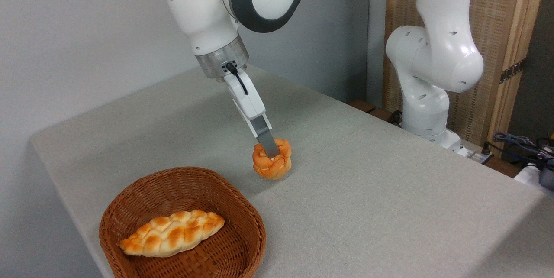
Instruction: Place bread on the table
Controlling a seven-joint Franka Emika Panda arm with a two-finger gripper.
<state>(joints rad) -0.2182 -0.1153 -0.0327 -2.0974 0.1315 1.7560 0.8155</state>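
Note:
The bread (273, 164), a small glossy orange knot-shaped roll, is at the middle of the table (368, 191), just right of and beyond the basket. My gripper (272, 151) comes down on it at a slant from the upper left. Its near grey finger (267, 141) lies across the roll's top, and the other finger is hidden behind it. The gripper is almost shut and starting to open. The roll's underside is at the cloth or just above it; whether it touches I cannot tell.
A brown wicker basket (242, 215) stands at the table's front left edge with a pale braided loaf (173, 232) inside. The arm's white base (426, 109) rises past the far right edge, with cables (523, 143) beside it.

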